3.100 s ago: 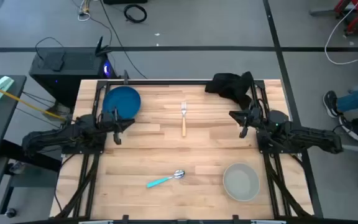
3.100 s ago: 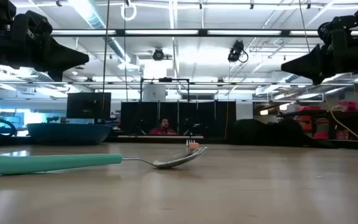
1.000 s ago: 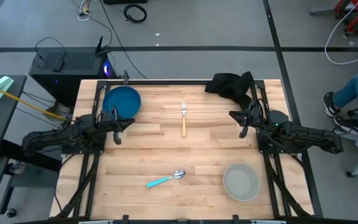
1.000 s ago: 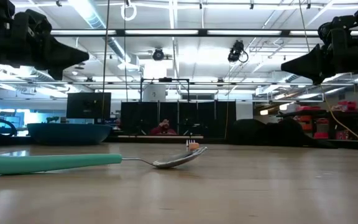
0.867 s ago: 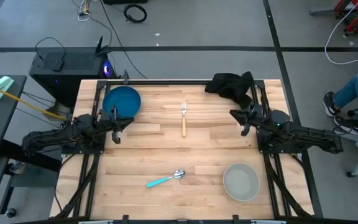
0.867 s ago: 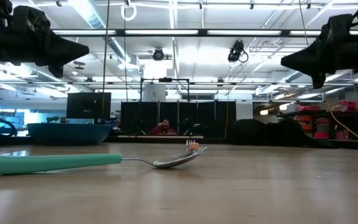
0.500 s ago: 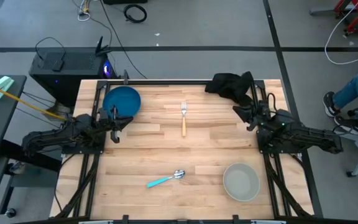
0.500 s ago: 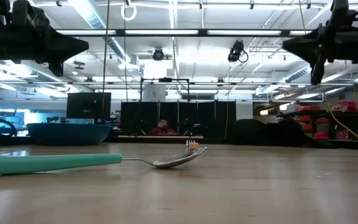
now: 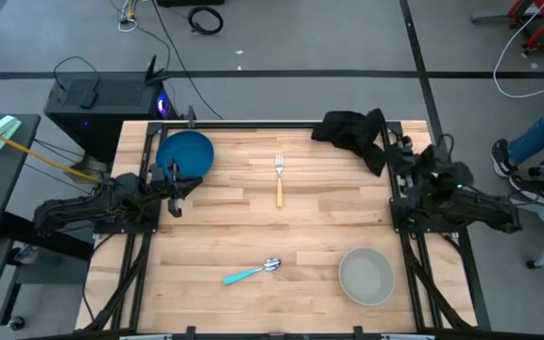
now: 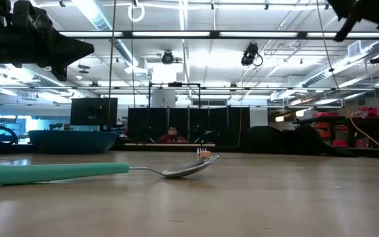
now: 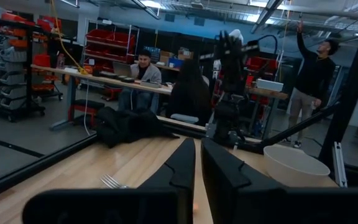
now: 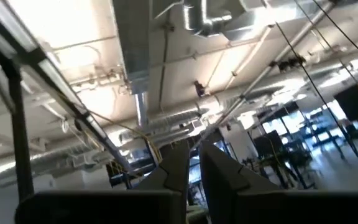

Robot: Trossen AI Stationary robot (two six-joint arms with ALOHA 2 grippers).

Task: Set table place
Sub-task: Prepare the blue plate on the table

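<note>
On the table [image 9: 253,227] lie a round blue plate [image 9: 185,154] at the far left, an orange-handled fork [image 9: 279,178] in the far middle, a teal-handled spoon [image 9: 251,273] near the front, and a pale grey bowl [image 9: 365,275] at the near right. My left gripper [image 9: 178,179] hovers shut just nearside of the plate, pointing level across the table [image 11: 197,167]. My right gripper [image 9: 397,153] is at the right edge, slightly open and tipped upward, so its wrist view [image 12: 194,163] shows only the ceiling. Neither holds anything.
A black cloth [image 9: 352,130] lies bunched at the table's far right corner, close to my right gripper. A seated person's legs [image 9: 536,156] show beyond the right edge. People sit and stand in the room beyond the table [image 11: 143,68].
My right gripper has risen and tipped upward, drawing back toward the table's right edge and rolling a little; in the low view it has climbed almost out of the top of the picture. The tableware has not moved.
</note>
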